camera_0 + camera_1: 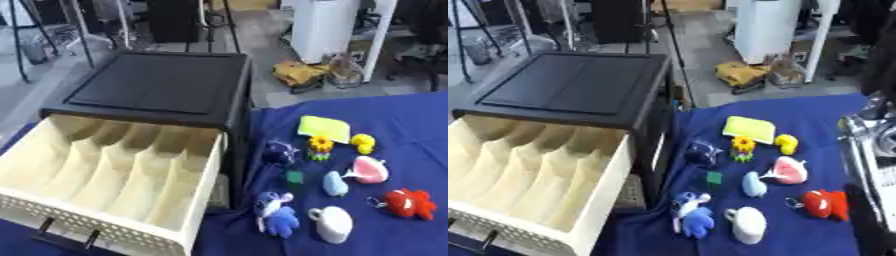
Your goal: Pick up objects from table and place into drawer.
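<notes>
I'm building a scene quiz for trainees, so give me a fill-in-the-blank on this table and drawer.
1. The cream drawer stands pulled ___.
2. The toys lie on a ___ cloth.
3. The red plush lies to the ___ of the white mug.
4. The yellow duck sits beside a yellow-green ___.

Missing words: open; blue; right; pad

A blue cloth (411,125) is covering the desk. A black drawer cabinet (157,87) is sitting on its left side, its cream drawer (114,170) standing pulled out. Lying beside it are a yellow-green pad (325,127), yellow duck (363,143), sunflower toy (320,147), pink whale (370,170), red plush (409,203), white cup (333,224) and blue plush (278,215).
</notes>
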`<state>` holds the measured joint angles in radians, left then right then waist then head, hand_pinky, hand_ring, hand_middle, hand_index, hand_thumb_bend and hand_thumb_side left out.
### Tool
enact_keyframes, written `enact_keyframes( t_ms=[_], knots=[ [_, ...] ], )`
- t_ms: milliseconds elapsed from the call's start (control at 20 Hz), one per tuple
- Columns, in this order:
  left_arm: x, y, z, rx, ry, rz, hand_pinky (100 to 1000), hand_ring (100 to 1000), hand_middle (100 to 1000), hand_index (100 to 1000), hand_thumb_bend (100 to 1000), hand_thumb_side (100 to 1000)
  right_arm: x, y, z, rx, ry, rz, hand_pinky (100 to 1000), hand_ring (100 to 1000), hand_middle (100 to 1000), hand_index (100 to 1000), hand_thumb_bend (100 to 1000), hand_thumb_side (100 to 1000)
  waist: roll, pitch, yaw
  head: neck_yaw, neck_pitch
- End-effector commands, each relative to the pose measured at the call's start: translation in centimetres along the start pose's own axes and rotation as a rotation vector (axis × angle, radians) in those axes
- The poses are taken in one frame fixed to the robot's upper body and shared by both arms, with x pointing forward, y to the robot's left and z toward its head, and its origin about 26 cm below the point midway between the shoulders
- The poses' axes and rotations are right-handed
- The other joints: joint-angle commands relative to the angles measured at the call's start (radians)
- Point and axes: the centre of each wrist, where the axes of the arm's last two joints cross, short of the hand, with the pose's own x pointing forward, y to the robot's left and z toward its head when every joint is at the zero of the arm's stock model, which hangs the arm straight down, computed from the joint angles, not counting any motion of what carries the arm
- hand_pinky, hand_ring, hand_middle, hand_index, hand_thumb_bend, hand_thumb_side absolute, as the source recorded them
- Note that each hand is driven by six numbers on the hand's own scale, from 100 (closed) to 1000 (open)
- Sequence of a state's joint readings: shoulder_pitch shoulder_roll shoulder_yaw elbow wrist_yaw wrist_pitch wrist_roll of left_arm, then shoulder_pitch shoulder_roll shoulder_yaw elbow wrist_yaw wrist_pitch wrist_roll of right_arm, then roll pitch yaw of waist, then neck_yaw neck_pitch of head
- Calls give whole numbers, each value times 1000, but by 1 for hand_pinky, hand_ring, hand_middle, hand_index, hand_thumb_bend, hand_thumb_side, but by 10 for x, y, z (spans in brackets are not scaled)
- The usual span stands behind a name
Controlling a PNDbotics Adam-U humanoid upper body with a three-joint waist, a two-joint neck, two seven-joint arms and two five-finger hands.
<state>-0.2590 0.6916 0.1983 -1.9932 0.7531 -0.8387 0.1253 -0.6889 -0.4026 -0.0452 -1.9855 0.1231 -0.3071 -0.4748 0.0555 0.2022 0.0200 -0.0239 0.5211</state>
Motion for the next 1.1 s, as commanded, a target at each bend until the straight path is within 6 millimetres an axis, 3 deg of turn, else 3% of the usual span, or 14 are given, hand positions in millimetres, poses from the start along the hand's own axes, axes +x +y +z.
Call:
enact_keyframes(
  t_ms=[50, 350, 800, 1100],
  knots=[
    [1, 0, 6, -48, 9, -38, 854, 903, 795, 1000, 720, 1000, 6, -6, -15, 25, -67, 54, 721, 810, 730, 848, 182, 1000, -5, -4, 1, 20, 43],
    [-4, -7, 35, -70, 89, -102, 855, 903, 777, 1000, 696, 1000, 9, -12, -26, 89, -114, 150, 729, 824, 750, 866, 304, 1000, -15, 26, 2, 26, 81],
    [-7, -13, 45, -88, 64, -172, 857, 904, 768, 995, 685, 1000, 12, -16, -34, 178, -119, 248, 743, 841, 766, 867, 399, 1000, -16, 42, 4, 38, 81],
    [-8, -16, 48, -95, 65, -187, 859, 905, 770, 988, 688, 1000, 15, -18, -41, 401, -70, 400, 771, 879, 804, 875, 601, 1000, -20, 37, 2, 26, 82]
  ],
)
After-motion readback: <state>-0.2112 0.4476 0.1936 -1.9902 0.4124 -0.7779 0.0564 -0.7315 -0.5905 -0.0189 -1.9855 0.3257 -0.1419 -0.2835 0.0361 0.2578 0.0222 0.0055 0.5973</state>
